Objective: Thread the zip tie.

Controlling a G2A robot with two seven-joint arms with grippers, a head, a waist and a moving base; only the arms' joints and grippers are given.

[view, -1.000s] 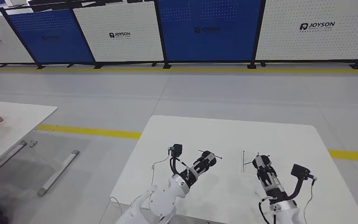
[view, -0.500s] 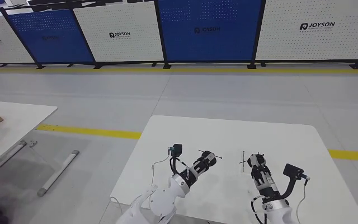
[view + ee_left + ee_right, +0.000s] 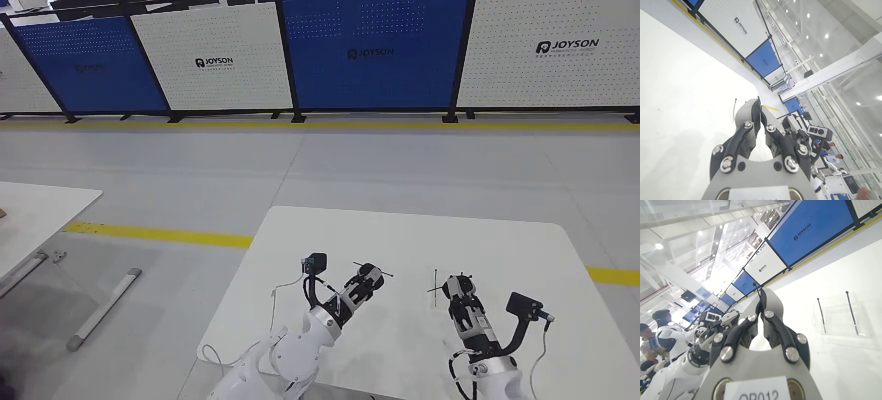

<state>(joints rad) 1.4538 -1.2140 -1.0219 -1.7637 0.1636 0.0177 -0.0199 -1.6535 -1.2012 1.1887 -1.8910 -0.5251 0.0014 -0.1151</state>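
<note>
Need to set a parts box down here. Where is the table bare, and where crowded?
Bare: the table at its far-left, between the left hand and the far edge. Crowded: around the right hand, with a zip tie lying beside it and a clear tray nearby.

— Any print to be seen?

— Mostly one mark, repeated: a logo with a single word beside it. From above it stands dark on the white end panel (image 3: 567, 45) at the upper right of the frame. It stands dark again on the white side panel (image 3: 214, 62) at the upper left, and faintly on the blue centre panel (image 3: 370, 53) between them.

— And from the wrists?

— The left wrist view has the mark on a pale panel (image 3: 741, 26) beyond the counter. The right wrist view shows it in white on a large blue panel (image 3: 802, 237). There are also dark characters on a white label (image 3: 759, 389) at the base of the right claw (image 3: 761, 292), partly cut off by the frame's edge.
</note>
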